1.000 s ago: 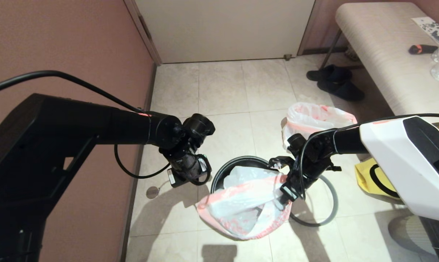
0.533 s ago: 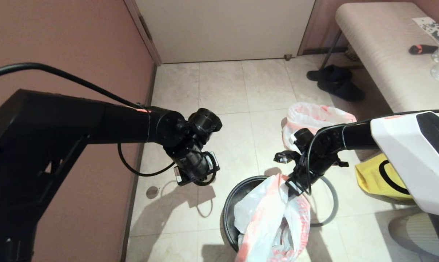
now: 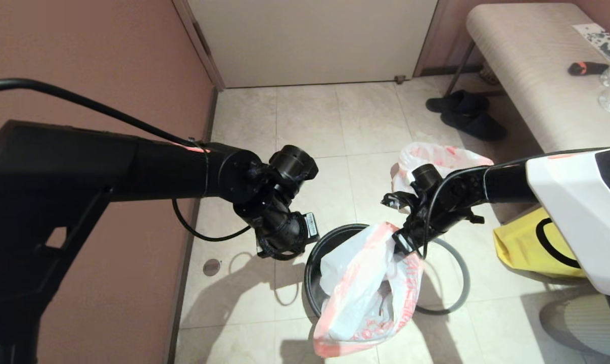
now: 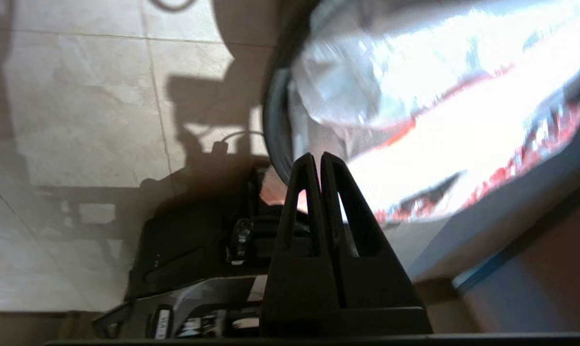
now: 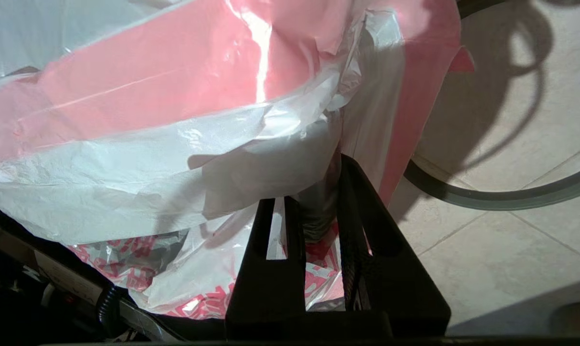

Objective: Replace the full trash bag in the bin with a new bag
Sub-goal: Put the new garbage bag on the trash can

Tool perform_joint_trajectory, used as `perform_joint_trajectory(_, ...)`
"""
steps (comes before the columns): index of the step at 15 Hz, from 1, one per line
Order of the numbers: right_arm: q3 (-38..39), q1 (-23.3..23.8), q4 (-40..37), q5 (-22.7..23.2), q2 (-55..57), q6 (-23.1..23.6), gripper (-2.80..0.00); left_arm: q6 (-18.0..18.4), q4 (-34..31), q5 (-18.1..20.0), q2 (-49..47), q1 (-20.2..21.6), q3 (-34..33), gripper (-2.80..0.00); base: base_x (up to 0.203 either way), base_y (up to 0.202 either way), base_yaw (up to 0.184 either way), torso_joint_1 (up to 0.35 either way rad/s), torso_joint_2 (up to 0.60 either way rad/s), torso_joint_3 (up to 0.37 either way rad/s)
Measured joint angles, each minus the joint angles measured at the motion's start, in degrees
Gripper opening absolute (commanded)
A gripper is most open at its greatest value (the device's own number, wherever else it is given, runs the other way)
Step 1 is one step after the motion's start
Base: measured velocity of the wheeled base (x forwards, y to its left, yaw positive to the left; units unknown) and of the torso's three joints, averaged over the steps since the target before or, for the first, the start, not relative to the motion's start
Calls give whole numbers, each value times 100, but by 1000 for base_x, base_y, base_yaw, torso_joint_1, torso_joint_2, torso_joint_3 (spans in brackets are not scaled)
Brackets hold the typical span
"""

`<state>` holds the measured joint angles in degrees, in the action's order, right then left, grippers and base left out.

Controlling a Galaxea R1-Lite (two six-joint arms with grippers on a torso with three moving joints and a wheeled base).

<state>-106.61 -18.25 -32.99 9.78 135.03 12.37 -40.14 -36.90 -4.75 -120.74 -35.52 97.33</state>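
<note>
The new bag point(image 3: 365, 293) hangs limp from my right gripper point(image 3: 403, 242), which is shut on a bunched fold of its rim point(image 5: 318, 211). It drapes over the near right side of the black bin point(image 3: 312, 258). The bin's grey ring point(image 3: 459, 288) lies on the floor to the right. The full trash bag point(image 3: 436, 154) stands on the tiles behind my right wrist. My left gripper point(image 4: 317, 158) hovers at the bin's left rim, shut with nothing in it.
A yellow bag point(image 3: 527, 247) lies on the floor at the right. A bench point(image 3: 537, 76) with bottles stands at the far right, dark shoes point(image 3: 466, 116) beside it. The brown wall point(image 3: 107, 76) runs close along the left, with a floor drain point(image 3: 212, 267) near it.
My right gripper moved sideways with the new bag, which went from spread wide to a hanging bunch. The bin shifted a little to the right. My left arm moved right, up to the bin.
</note>
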Motion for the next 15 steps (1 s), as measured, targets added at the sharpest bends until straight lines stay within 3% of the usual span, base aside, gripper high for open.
perform_joint_trajectory(4,0,-38,2,97,82,-3,-280,1346,106,749,-135,184,93,-280,0,0,0,0,0,0)
perform_joint_trajectory(10,0,-24,0,260,166,29,-280,4109,90,3493,-638,1135,491,-280,0,0,0,0,0,0)
perform_joint_trajectory(11,0,-2,9,265,179,30,-280,4313,38,3657,-806,1182,733,-280,0,0,0,0,0,0)
perform_joint_trajectory(15,0,40,20,348,218,36,-280,4446,166,3840,-1410,1061,1425,-280,0,0,0,0,0,0)
